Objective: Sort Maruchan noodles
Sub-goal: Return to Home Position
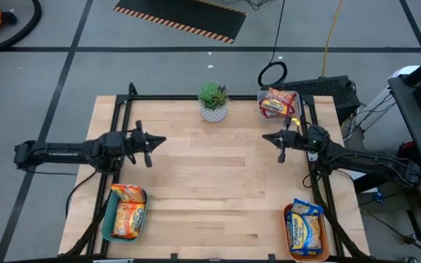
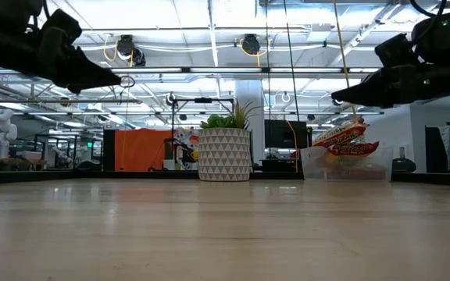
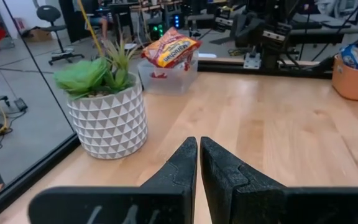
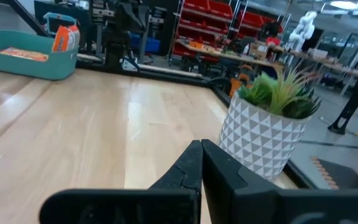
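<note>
Maruchan noodles lie in three containers. Orange packets (image 1: 129, 212) fill a teal tray (image 1: 107, 223) at the near left. Yellow-and-blue packets (image 1: 305, 228) lie in an orange tray (image 1: 286, 219) at the near right. Dark red packets (image 1: 278, 102) stick out over the rim of a clear tub (image 3: 166, 78) at the far right. My left gripper (image 1: 163, 140) hovers shut over the table's left half and holds nothing. My right gripper (image 1: 265, 136) hovers shut over the right half, near the tub, and also holds nothing. Both point toward the table's middle.
A potted green plant in a white patterned pot (image 1: 213, 102) stands at the middle of the far edge. Black frame rails (image 1: 119, 117) run along the table's sides. Bare wood (image 1: 210, 183) lies between the two grippers and the near trays.
</note>
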`<move>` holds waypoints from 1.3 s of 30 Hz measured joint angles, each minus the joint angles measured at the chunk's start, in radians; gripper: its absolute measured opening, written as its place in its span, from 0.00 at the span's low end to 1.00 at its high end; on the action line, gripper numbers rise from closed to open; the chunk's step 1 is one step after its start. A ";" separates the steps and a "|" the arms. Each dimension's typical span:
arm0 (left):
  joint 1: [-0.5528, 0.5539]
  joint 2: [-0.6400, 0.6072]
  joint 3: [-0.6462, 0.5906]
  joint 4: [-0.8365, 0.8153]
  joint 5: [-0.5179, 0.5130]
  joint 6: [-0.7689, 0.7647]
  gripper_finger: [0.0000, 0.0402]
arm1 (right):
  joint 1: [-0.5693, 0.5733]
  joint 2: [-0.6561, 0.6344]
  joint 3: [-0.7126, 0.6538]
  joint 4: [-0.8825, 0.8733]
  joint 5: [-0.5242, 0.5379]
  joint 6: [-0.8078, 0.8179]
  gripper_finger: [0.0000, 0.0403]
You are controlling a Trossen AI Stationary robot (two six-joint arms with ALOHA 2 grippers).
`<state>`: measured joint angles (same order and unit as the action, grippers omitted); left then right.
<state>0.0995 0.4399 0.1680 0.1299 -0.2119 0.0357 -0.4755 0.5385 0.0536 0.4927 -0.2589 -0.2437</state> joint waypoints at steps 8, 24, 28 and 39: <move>0.005 -0.123 -0.056 -0.052 0.000 0.014 0.06 | 0.000 -0.017 0.000 -0.014 0.000 0.022 0.00; 0.025 -0.263 -0.067 -0.218 -0.015 -0.038 0.06 | 0.064 -0.080 -0.001 -0.071 0.075 0.075 0.00; 0.023 -0.305 -0.067 -0.250 -0.015 -0.047 0.06 | 0.144 -0.086 -0.002 -0.102 0.164 0.075 0.00; 0.023 -0.437 -0.067 -0.357 -0.017 -0.082 0.06 | 0.327 -0.163 -0.002 -0.179 0.231 0.071 0.00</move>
<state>0.1223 0.0032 0.1013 -0.2270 -0.2285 -0.0466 -0.1490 0.3757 0.0521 0.3136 -0.0281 -0.1726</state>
